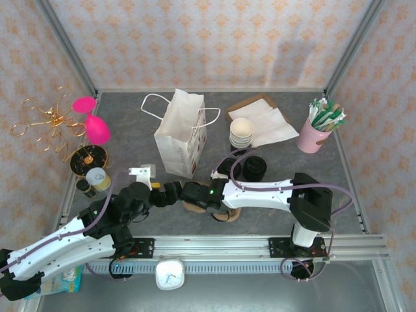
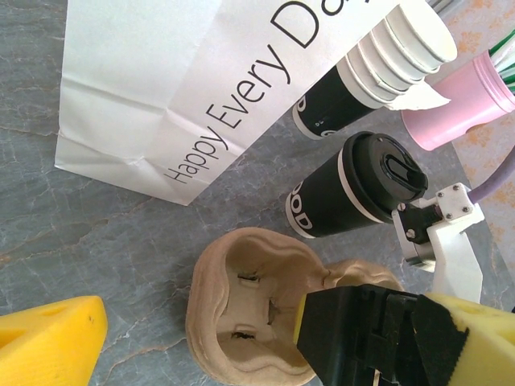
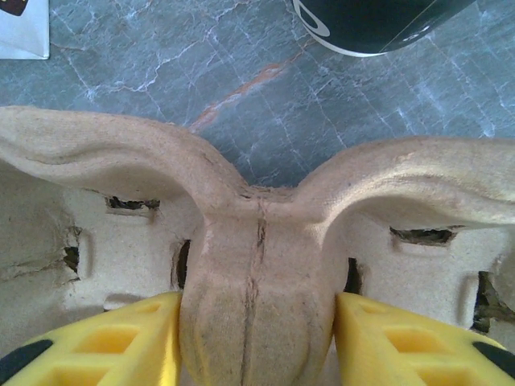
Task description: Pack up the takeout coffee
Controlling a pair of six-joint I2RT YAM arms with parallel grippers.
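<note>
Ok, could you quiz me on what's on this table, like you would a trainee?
1. True or false: the takeout coffee is already inside the white paper bag.
2. What do the fingers of the right gripper sit on either side of? A) the centre post of the cup carrier B) a pink cup C) a bag handle
3. What words can you read on the bag?

Key:
1. False. It stands outside the bag, on the table.
2. A
3. "Happy Every Da", with the rest cut off.
</note>
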